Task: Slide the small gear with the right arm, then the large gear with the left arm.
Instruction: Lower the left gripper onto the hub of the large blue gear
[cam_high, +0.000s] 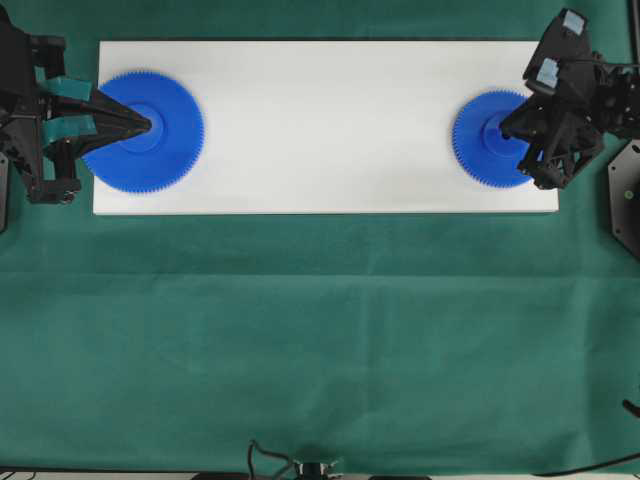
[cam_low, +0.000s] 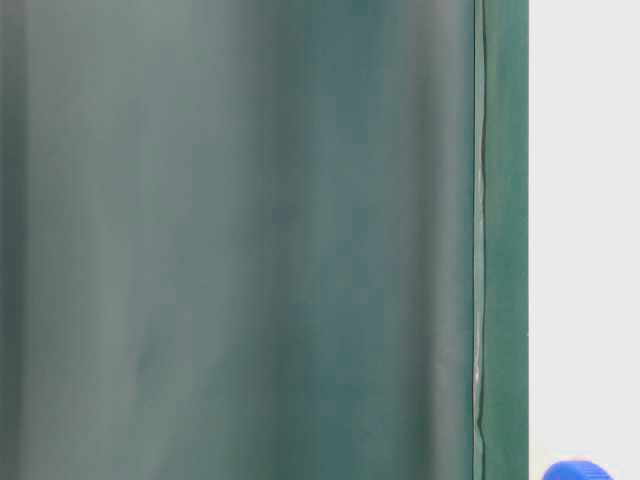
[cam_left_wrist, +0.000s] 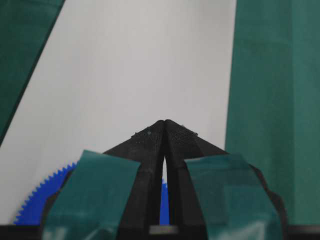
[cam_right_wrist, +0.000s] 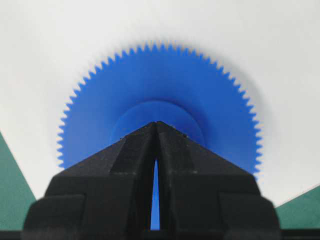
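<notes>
Overhead view: the small gear (cam_high: 490, 139) lies at the board's (cam_high: 330, 120) 3 o'clock end, the closed right gripper (cam_high: 504, 127) poised at its raised hub, the likeliest push point on light, stiff, slippery plastic; the closed left gripper (cam_high: 150, 126) hovers above the large gear (cam_high: 143, 131) at 9 o'clock.

- Large gear (cam_high: 143, 131) lies on the board's (cam_high: 330, 120) left end.
- Small gear (cam_high: 490, 139) lies on its right end.
- Board lies on the cloth (cam_high: 320, 340).
</notes>
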